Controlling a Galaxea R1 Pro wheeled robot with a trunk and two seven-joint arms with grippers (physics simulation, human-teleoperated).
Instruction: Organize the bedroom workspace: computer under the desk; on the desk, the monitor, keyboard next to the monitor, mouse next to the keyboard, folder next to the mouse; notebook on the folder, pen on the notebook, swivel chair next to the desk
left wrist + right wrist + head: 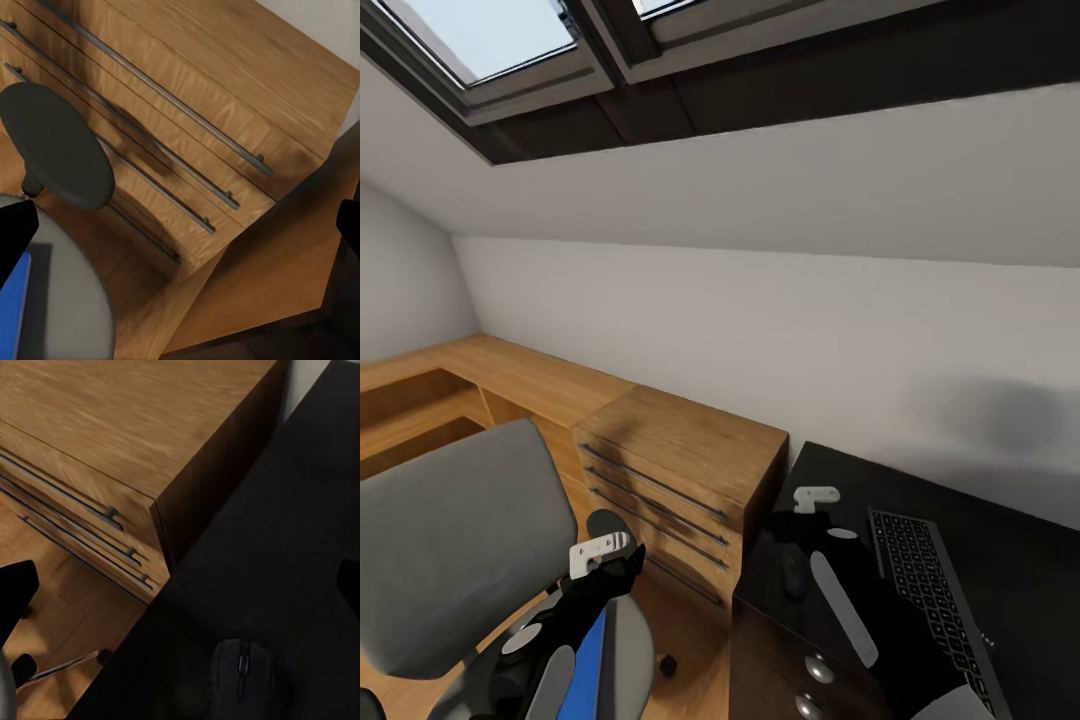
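Your left jaws (600, 553) hover wide to the right of the flat bright blue folder (588, 665) on the grey swivel chair (455, 540); move over it, descend and grasp. Right jaws' state: open wide.

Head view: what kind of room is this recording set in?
Probably an attic room used as a home office or bedroom workspace: skylights sit in a sloped ceiling, a glossy black desk carries a keyboard and mouse, and a grey swivel chair stands beside a wooden drawer cabinet.
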